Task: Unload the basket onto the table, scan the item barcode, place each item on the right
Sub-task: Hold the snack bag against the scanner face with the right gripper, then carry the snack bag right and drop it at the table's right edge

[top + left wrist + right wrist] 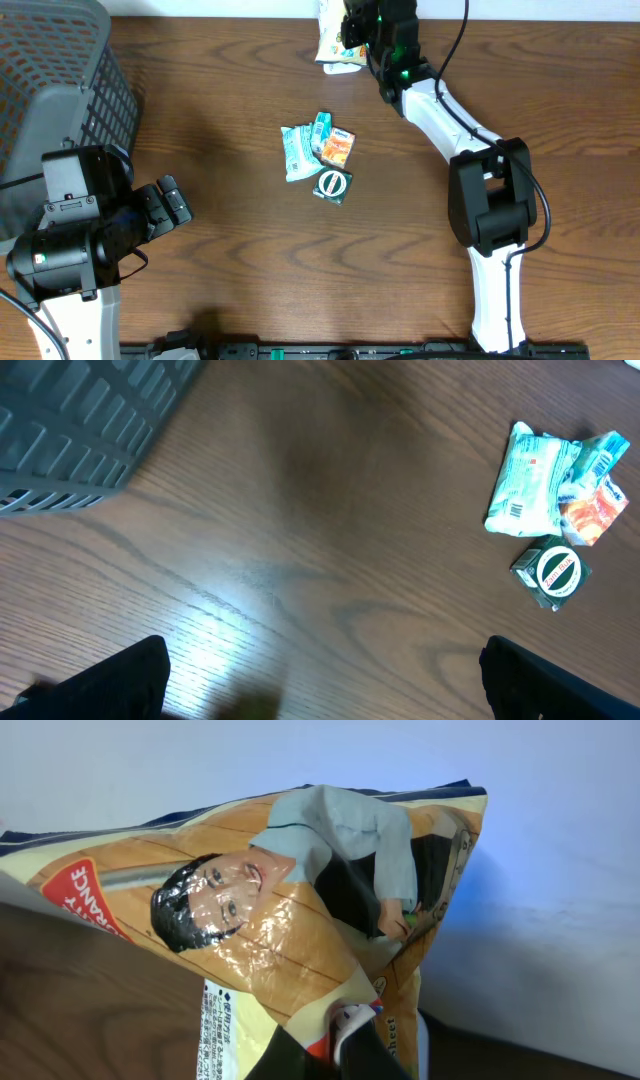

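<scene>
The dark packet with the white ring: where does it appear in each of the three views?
Overhead: the dark packet lies near the picture's centre.
Left wrist: the dark packet is at the far right, mid height.
Right wrist: not in it.
Shared landmark: the teal packet beside it, in both those views.

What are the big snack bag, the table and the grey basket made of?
Snack bag: thin plastic film, probably; it is glossy, crinkled, with printed pictures. Table: looks like brown wood, or a wood-look coating; grain lines show and light reflects off it. Basket: seems hard grey plastic, matte, moulded into a grid of holes.
</scene>
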Action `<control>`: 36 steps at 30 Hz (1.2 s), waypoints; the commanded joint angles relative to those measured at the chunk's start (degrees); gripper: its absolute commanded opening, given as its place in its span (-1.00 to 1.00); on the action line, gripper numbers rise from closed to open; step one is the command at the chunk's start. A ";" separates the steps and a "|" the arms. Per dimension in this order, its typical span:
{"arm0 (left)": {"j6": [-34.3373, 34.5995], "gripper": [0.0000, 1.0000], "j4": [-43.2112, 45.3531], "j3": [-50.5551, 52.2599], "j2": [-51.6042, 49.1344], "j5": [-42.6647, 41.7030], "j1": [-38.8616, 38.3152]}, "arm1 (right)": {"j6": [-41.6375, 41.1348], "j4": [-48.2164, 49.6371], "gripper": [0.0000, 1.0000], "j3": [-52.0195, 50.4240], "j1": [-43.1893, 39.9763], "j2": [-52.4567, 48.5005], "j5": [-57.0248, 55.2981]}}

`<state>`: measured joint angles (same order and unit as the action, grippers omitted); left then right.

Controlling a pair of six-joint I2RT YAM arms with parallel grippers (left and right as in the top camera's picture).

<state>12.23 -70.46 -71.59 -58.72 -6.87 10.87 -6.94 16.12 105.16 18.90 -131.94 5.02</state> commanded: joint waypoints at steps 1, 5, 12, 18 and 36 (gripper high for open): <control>0.55 0.95 -0.02 0.15 0.00 0.94 0.31 | -0.17 0.42 -0.98 0.70 -2.56 2.82 -1.81; 0.52 0.95 -0.02 0.15 0.00 0.94 0.31 | -0.66 -6.36 -0.98 0.70 -7.23 7.06 -1.70; 0.55 0.95 -0.02 0.15 0.00 0.94 0.31 | 11.96 -27.89 -0.98 0.70 -18.21 12.74 -1.77; 0.55 0.95 -0.02 0.15 0.00 0.94 0.31 | 23.96 -44.24 -0.98 0.68 -27.69 13.22 -10.80; 0.52 0.95 -0.02 0.15 0.00 0.94 0.31 | 17.25 -61.09 0.99 0.68 -35.95 12.79 9.16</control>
<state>12.23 -70.46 -71.57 -58.72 -6.87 10.87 13.91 -44.07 105.30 -18.41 -119.92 2.37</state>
